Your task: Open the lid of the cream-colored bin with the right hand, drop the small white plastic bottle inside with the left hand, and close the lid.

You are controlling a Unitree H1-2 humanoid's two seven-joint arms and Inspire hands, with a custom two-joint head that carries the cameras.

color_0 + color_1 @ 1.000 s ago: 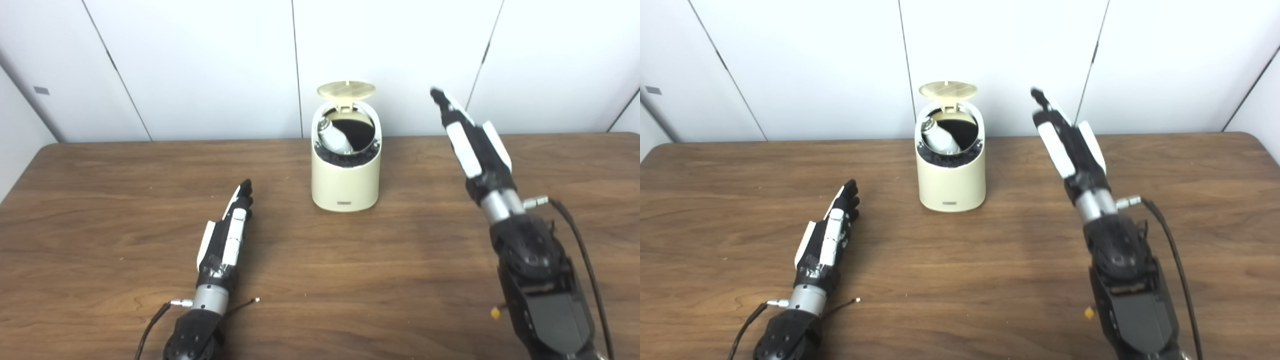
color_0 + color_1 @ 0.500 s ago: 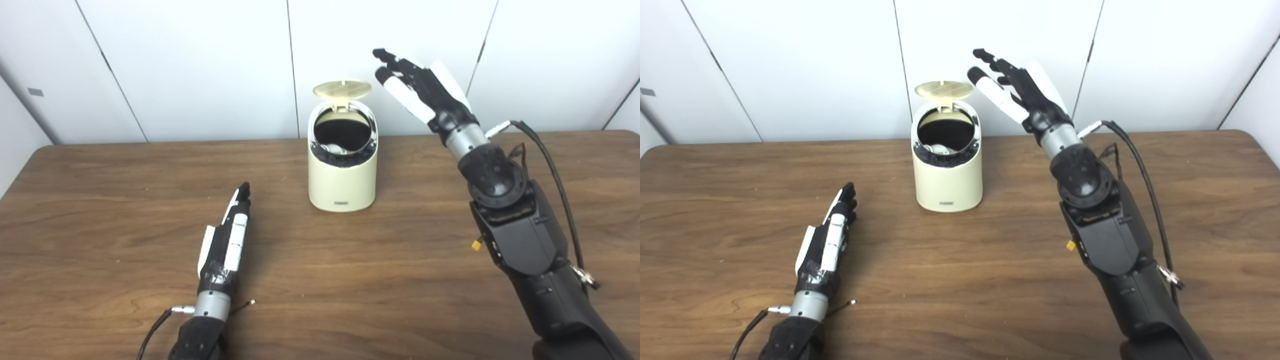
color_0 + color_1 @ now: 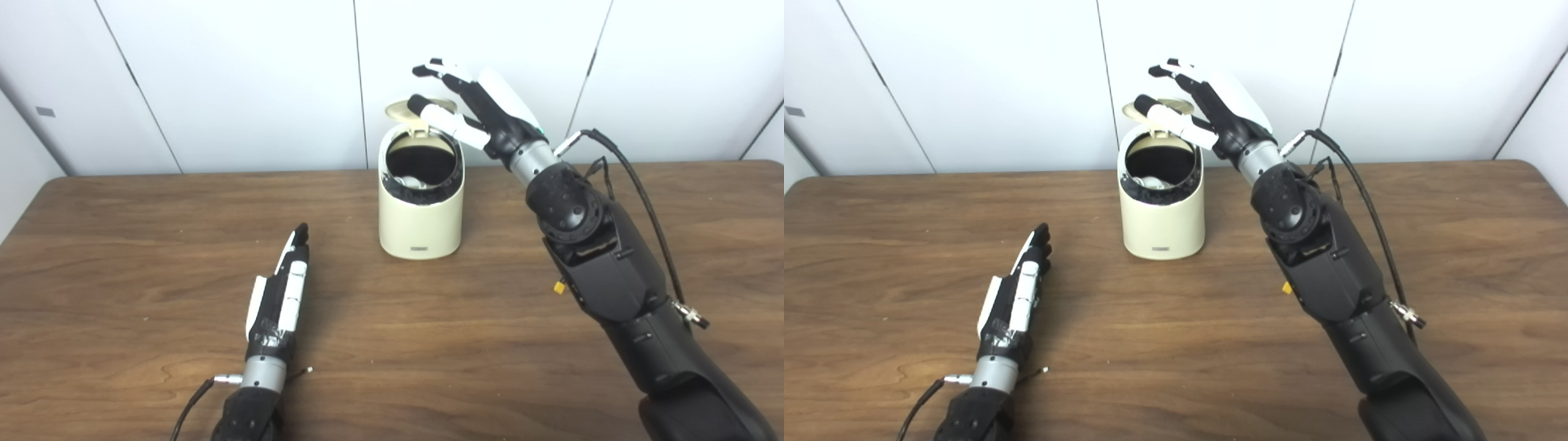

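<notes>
White wall panels back the brown wooden table (image 3: 122,202), right hand (image 3: 484,113) spread over the bin (image 3: 420,214) lid (image 3: 397,109), left hand (image 3: 285,294) flat, empty

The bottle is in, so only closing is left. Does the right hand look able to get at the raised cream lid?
Probably yes. The right hand, fingers apart, is at the raised cream lid of the cream-colored bin, with nothing between them.

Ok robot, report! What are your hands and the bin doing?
Right hand open, fingers over raised lid. Left hand open, held above table. Small white plastic bottle inside cream-colored bin. Nothing blocking lid.
</notes>
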